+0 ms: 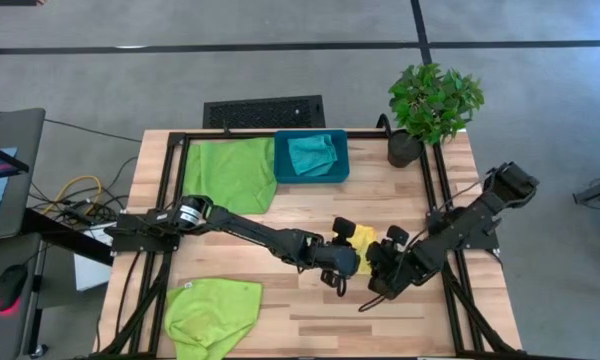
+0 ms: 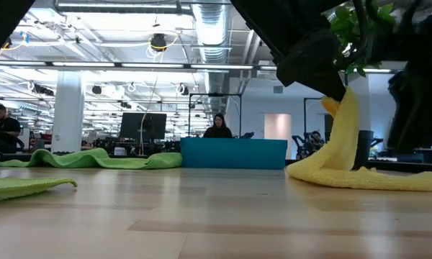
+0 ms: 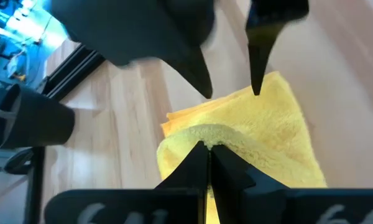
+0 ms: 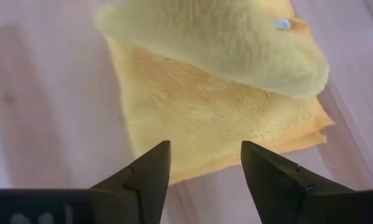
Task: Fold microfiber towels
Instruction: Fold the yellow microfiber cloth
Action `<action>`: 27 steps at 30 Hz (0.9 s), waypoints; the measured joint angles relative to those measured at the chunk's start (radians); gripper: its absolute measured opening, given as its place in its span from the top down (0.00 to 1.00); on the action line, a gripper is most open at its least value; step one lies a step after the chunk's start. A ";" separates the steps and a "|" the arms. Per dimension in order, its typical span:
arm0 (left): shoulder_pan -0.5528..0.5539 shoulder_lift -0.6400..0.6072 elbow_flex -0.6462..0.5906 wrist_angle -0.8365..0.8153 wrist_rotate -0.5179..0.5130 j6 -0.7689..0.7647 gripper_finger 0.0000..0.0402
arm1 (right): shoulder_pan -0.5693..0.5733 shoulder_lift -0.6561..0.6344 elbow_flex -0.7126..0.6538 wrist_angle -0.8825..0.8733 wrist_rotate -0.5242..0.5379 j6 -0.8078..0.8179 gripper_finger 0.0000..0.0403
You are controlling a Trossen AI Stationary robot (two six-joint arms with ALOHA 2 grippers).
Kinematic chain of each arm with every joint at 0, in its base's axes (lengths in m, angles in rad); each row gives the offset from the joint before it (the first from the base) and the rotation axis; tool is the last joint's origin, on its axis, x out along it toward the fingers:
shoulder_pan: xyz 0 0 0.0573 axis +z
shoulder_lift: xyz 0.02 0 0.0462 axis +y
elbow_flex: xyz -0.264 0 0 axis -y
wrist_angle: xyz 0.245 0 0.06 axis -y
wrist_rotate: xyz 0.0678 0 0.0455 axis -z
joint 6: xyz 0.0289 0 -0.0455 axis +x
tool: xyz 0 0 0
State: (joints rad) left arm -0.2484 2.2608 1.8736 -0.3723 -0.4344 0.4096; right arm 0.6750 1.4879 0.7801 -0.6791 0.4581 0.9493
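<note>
Left gripper [image 3: 208, 149] pinches yellow towel [image 3: 261, 146], lifting 1 edge, likely to fold it over. Right gripper [image 4: 205, 165] hovers beside, jaws apart, empty.

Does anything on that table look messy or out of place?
The two green towels lie crumpled on the table. The left hand lifts one part of the yellow towel; its folded layers look uneven.

From overhead both grippers cover most of the yellow towel [image 1: 363, 238], the lower green towel [image 1: 212, 316] is cut by the picture's edge, and the teal towel [image 1: 311, 154] sits bunched inside the bin [image 1: 312, 176].
</note>
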 joint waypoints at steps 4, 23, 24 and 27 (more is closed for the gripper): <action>0.005 0.000 0.000 0.037 0.051 -0.003 1.00 | 0.025 -0.058 0.015 -0.042 0.004 0.019 0.45; 0.070 0.000 0.000 0.028 0.207 -0.195 0.92 | 0.079 -0.125 0.017 -0.085 0.039 0.071 0.45; 0.070 0.000 0.000 0.027 0.207 -0.199 0.90 | 0.079 -0.125 0.017 -0.087 0.038 0.072 0.45; 0.071 0.000 0.000 0.031 0.203 -0.207 0.82 | 0.084 -0.125 0.017 -0.087 0.039 0.072 0.45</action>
State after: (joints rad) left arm -0.1776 2.2608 1.8736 -0.3413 -0.2313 0.2026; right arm 0.7589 1.3632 0.7975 -0.7662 0.4968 1.0218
